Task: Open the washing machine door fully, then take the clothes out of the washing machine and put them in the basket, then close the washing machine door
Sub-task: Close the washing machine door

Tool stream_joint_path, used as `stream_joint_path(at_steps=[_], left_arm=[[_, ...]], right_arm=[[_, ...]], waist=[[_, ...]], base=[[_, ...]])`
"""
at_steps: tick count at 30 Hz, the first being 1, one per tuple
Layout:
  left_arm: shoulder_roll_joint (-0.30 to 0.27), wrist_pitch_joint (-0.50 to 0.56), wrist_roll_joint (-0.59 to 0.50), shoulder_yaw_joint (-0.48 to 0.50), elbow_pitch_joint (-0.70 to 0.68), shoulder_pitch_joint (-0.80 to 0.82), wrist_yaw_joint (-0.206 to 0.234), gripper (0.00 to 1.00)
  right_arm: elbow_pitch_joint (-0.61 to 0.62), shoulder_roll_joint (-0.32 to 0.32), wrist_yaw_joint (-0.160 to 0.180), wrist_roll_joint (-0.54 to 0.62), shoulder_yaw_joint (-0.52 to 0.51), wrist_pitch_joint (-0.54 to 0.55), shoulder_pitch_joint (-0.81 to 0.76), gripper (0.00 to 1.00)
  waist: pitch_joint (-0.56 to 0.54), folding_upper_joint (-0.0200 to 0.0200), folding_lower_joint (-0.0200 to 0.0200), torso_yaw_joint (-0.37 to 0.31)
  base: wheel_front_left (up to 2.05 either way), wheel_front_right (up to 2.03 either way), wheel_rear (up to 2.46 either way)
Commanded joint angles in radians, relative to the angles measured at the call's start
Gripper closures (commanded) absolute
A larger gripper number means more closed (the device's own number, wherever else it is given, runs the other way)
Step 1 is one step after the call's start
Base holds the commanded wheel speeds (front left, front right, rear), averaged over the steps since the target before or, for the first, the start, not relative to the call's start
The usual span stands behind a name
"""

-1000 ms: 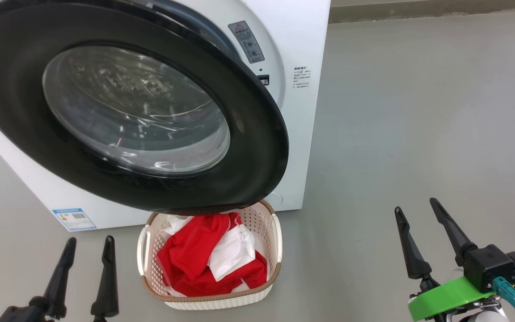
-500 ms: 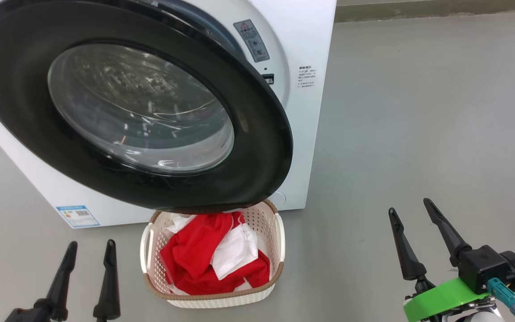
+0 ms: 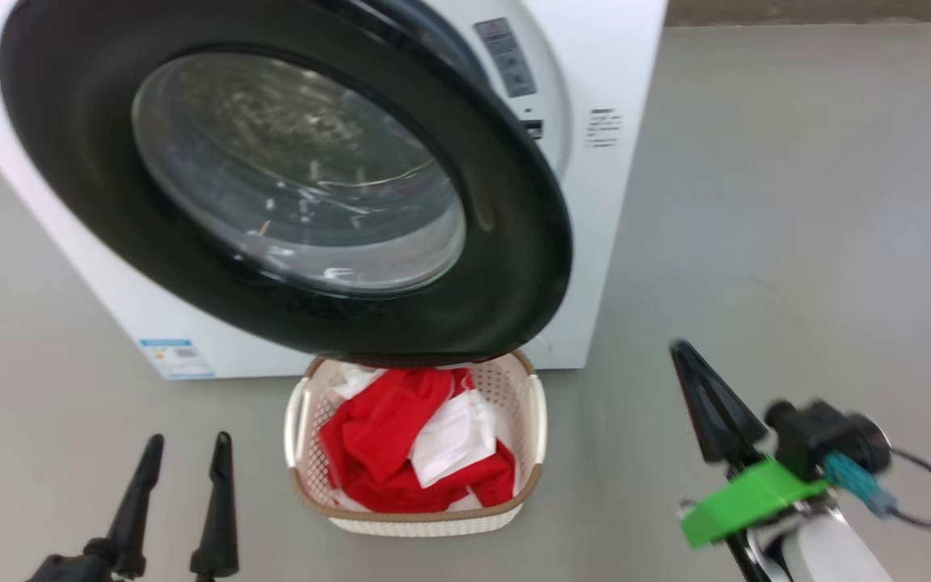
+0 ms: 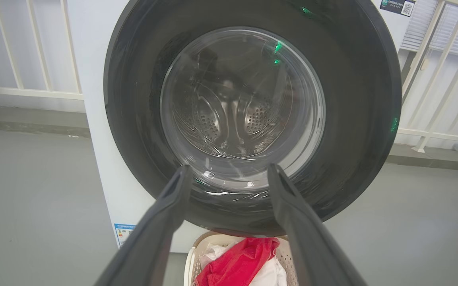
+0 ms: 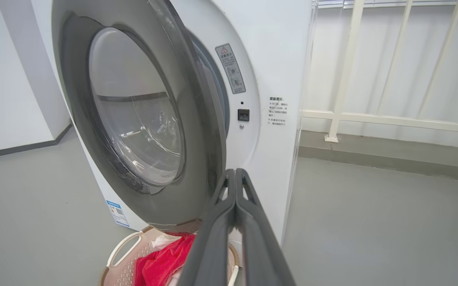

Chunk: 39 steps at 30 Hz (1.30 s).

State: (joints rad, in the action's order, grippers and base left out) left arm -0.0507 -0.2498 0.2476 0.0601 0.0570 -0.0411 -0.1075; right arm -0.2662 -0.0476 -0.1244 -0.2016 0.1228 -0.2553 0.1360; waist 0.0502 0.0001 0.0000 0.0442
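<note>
**Washing machine door (image 3: 288, 178) ajar above a basket (image 3: 421, 512) of clothes (image 3: 393, 436)**

The round door, a glossy black rim around a bulging clear glass bowl, stands swung partway out from the white, box-shaped washing machine (image 3: 615, 202). Its lower edge overhangs the far end of the small cream basket. The basket is perforated plastic with a brown woven-look rim and sits on the floor (image 3: 797, 202) just before the machine. Soft, crumpled red and white clothes lie inside it. A perforated steel drum (image 4: 233, 115) shows through the glass. A small blue label (image 3: 176, 358) marks the machine's low corner. The floor is smooth matt grey, and a white railing (image 5: 348, 71) stands behind. The left gripper (image 3: 188, 440) has its dark fingers spread and empty. The right gripper (image 5: 235, 171) has its fingers pressed together on nothing. Both are clear of the door.
</note>
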Motion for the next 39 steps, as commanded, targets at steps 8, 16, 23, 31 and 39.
stream_joint_path(at_steps=[8, 16, 23, 31, 39], left_arm=[[-0.003, -0.012, -0.013, -0.031, -0.039, 0.060, -0.012, 0.00], [0.000, -0.012, 0.015, -0.070, -0.039, 0.107, -0.014, 0.00], [0.000, -0.012, 0.049, -0.097, -0.045, 0.132, -0.006, 0.00], [0.000, -0.012, 0.073, -0.118, -0.045, 0.152, 0.003, 0.00], [0.000, -0.012, 0.072, -0.157, -0.042, 0.197, 0.003, 0.00]], right_arm=[[-0.071, -0.003, -0.006, -0.019, 0.111, -0.006, 0.212, 1.00], [-0.151, -0.011, -0.006, 0.033, 0.088, -0.006, 0.337, 1.00], [-0.182, -0.046, -0.006, 0.050, 0.055, -0.006, 0.412, 1.00], [-0.173, -0.067, -0.006, 0.064, -0.021, -0.006, 0.479, 1.00], [-0.191, -0.078, -0.006, 0.044, -0.061, -0.006, 0.576, 1.00]], waist=[[0.063, -0.0001, 0.0000, 0.124], [0.135, -0.0001, 0.0000, 0.226], [0.186, -0.0001, 0.0000, 0.279], [0.238, -0.0001, 0.0000, 0.300], [0.291, -0.0001, 0.0000, 0.301]], base=[[0.00, 0.00, 0.00], [0.00, 0.00, 0.00], [0.00, 0.00, 0.00], [0.00, 0.00, 0.00], [0.00, 0.00, 0.00]])
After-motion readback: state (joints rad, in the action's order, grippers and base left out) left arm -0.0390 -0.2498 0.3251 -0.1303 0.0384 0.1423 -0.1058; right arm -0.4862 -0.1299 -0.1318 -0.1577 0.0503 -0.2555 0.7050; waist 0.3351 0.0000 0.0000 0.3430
